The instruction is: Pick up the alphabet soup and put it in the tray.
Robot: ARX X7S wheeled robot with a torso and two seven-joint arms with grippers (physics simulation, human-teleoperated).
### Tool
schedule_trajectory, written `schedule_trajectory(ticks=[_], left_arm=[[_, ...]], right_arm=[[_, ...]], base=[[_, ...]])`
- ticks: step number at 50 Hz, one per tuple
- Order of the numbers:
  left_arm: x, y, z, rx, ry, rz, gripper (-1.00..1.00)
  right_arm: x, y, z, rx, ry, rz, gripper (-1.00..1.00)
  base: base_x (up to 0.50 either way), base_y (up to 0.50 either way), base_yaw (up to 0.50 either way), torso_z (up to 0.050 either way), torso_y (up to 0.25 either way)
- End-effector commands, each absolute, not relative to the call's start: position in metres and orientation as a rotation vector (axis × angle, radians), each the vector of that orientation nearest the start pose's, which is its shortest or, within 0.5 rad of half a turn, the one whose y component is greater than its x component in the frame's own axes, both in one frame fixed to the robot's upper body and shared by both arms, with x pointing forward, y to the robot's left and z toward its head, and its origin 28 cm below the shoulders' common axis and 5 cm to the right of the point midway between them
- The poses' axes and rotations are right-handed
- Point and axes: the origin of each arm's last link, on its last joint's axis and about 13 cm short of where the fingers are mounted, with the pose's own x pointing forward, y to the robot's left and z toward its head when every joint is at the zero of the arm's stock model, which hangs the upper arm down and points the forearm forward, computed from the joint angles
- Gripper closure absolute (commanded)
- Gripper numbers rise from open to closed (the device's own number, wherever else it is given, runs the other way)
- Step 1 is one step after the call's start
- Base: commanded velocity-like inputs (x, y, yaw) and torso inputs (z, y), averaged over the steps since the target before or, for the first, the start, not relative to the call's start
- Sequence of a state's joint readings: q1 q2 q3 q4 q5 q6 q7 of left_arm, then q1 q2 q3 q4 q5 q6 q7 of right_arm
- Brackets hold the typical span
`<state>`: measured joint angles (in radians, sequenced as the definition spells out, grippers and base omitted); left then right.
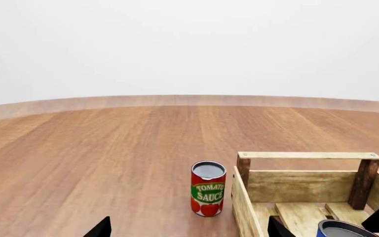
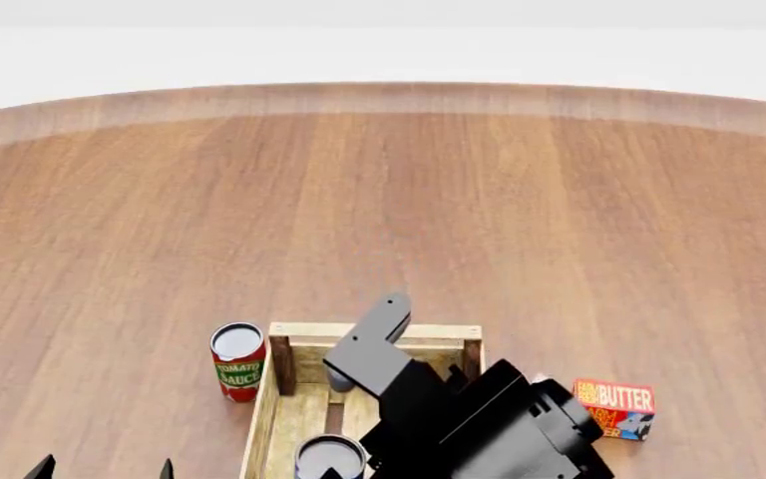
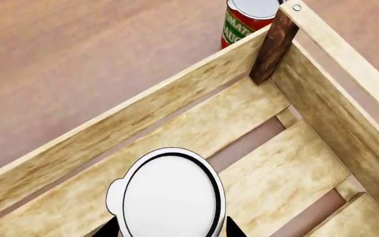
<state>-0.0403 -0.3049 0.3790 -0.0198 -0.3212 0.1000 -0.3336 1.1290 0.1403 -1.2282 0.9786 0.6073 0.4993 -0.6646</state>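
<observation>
The alphabet soup can [image 3: 170, 195] shows its silver-white top in the right wrist view, between the fingers of my right gripper [image 3: 170, 231], which is shut on its sides. The can is inside the tray [image 3: 143, 106], over the slatted floor near one long wall; I cannot tell if it rests on the slats. In the head view the can [image 2: 330, 457] is in the tray [image 2: 370, 329] under my right arm. In the left wrist view its blue side [image 1: 343, 230] peeks from the tray [image 1: 308, 155]. My left gripper [image 1: 189, 232] is open and empty, left of the tray.
A red tomato sauce can [image 2: 238, 361] stands upright just outside the tray's far left corner, and it also shows in the left wrist view [image 1: 208, 188]. A butter box [image 2: 613, 407] lies right of the tray. The wooden table stretches far ahead.
</observation>
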Motion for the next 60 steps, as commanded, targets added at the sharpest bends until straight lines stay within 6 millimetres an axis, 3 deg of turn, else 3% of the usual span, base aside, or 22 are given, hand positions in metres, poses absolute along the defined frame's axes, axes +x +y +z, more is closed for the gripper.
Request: schedule_trajectory(ticks=[1, 26, 27, 60], left_arm=[[0.2058, 0.2056, 0.0118, -0.023, 0.000, -0.020, -1.00], [0.2058, 0.2054, 0.0116, -0.023, 0.000, -0.020, -1.00], [0.2058, 0.2054, 0.0116, -0.023, 0.000, -0.020, -1.00], [0.2058, 0.2052, 0.0116, -0.021, -0.001, -0.020, -1.00]], right_arm=[[0.3847, -0.0878, 0.0931, -0.430, 0.767, 0.966, 1.00], [0.3841, -0.0890, 0.0884, -0.424, 0.770, 0.961, 1.00], [0.3844, -0.0891, 0.0888, -0.420, 0.776, 0.960, -1.00], [0.3782, -0.0914, 0.0933, -0.426, 0.778, 0.975, -1.00]], base=[[0.00, 0.00, 0.00, 0.000, 0.000], [0.00, 0.00, 0.00, 0.000, 0.000], [0.00, 0.00, 0.00, 0.000, 0.000], [0.00, 0.00, 0.00, 0.000, 0.000]])
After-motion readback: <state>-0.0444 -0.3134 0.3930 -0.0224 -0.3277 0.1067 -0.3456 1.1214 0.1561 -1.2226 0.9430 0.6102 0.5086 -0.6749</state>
